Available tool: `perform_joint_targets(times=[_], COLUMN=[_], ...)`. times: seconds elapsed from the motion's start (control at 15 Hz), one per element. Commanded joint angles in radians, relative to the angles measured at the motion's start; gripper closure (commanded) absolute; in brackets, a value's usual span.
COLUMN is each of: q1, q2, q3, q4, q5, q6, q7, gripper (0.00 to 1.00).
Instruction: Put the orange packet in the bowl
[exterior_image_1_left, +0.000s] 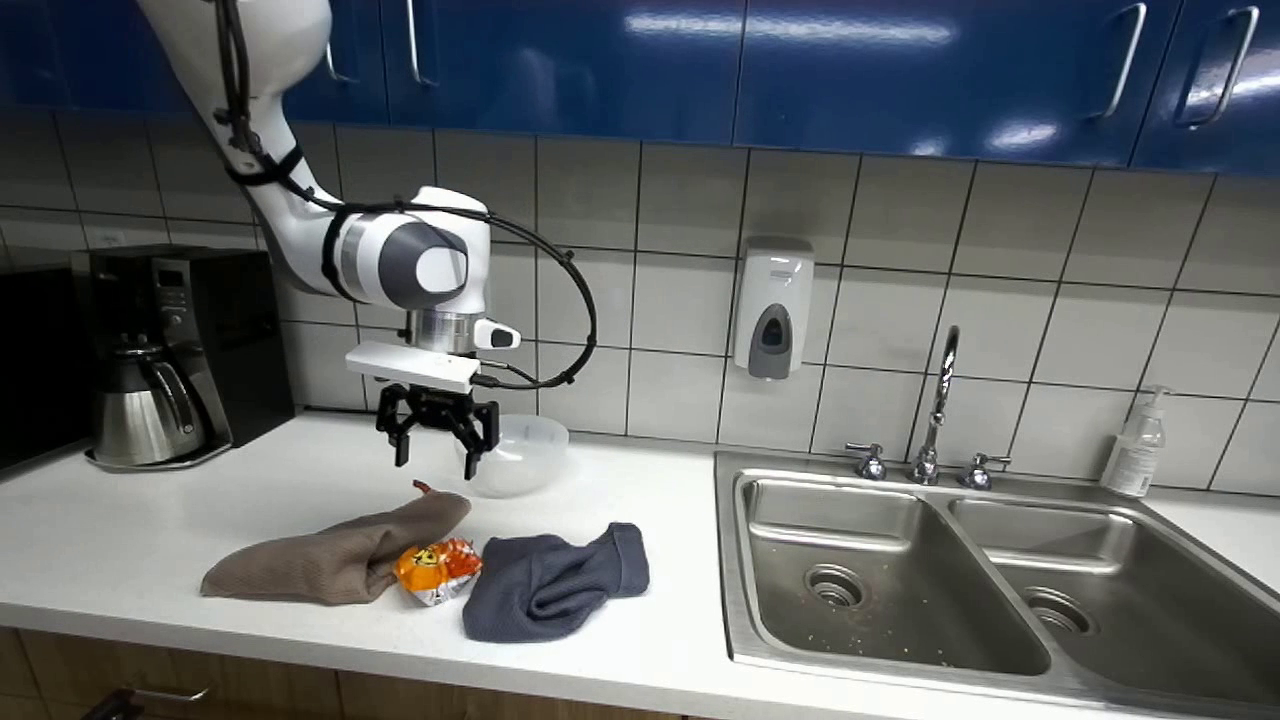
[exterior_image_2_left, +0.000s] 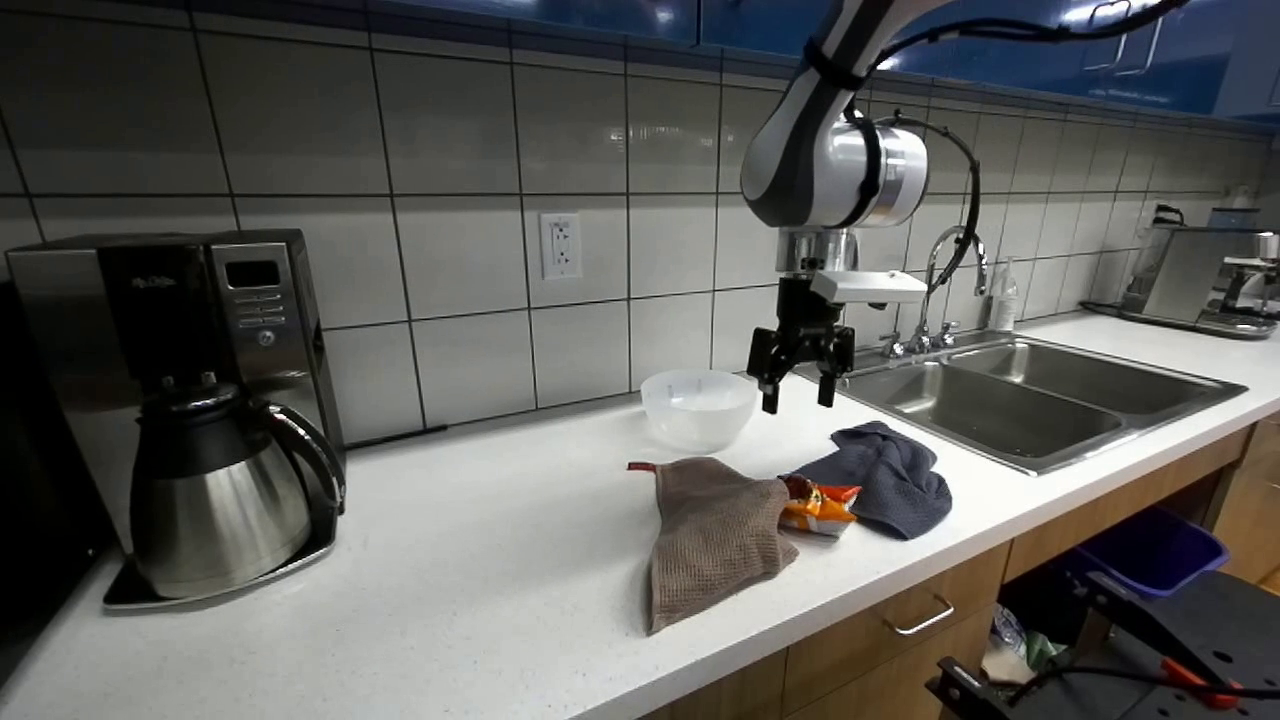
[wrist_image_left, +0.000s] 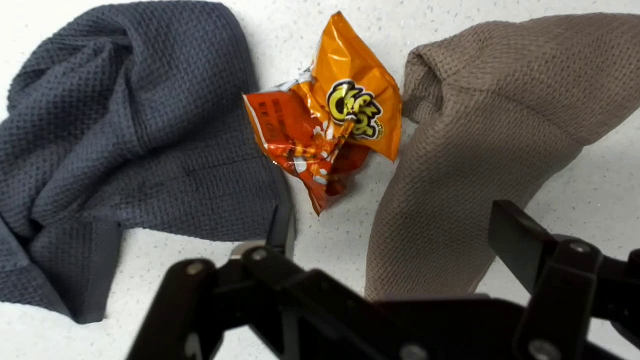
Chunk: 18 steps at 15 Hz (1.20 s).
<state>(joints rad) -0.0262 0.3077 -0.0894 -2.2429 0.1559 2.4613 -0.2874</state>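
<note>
orange packet (wrist_image_left: 332, 117) to bowl (exterior_image_2_left: 695, 428): not yet done, with reach, pinch, lift, carry and release seemingly left.
counter (exterior_image_2_left: 480, 540): supporting everything in play.
sink (exterior_image_1_left: 985, 568): off to one side, probably no obstacle.
coffee maker (exterior_image_2_left: 165, 290): on the opposite side, well apart from the orange packet.
brown cloth (exterior_image_2_left: 715, 535): just beside the orange packet, hard to tell whether touching; apt to be pinched along with it.
blue-grey cloth (wrist_image_left: 150, 125): on the orange packet's other side, overlapped by a corner of it in the wrist view; a second likely snag.
bowl: upright toward the back of the counter, behind the brown cloth; without the orange packet inside.
gripper (exterior_image_1_left: 436, 467): spread wide, holding nothing, hanging above the counter.
orange packet: lying on the counter between brown cloth and blue-grey cloth, apart from the bowl.
</note>
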Motion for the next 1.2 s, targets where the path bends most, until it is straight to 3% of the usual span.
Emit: perform_joint_targets(times=[0.0, 0.53, 1.13], q1=[-0.038, -0.03, -0.014], q2=[0.093, 0.13, 0.21], q3=[0.037, 0.029, 0.02], q4=[0.097, 0.088, 0.106], q5=[-0.043, -0.18, -0.205], q6=[-0.041, -0.066, -0.054], q7=[-0.005, 0.008, 0.113], gripper=[0.0, 0.0, 0.0])
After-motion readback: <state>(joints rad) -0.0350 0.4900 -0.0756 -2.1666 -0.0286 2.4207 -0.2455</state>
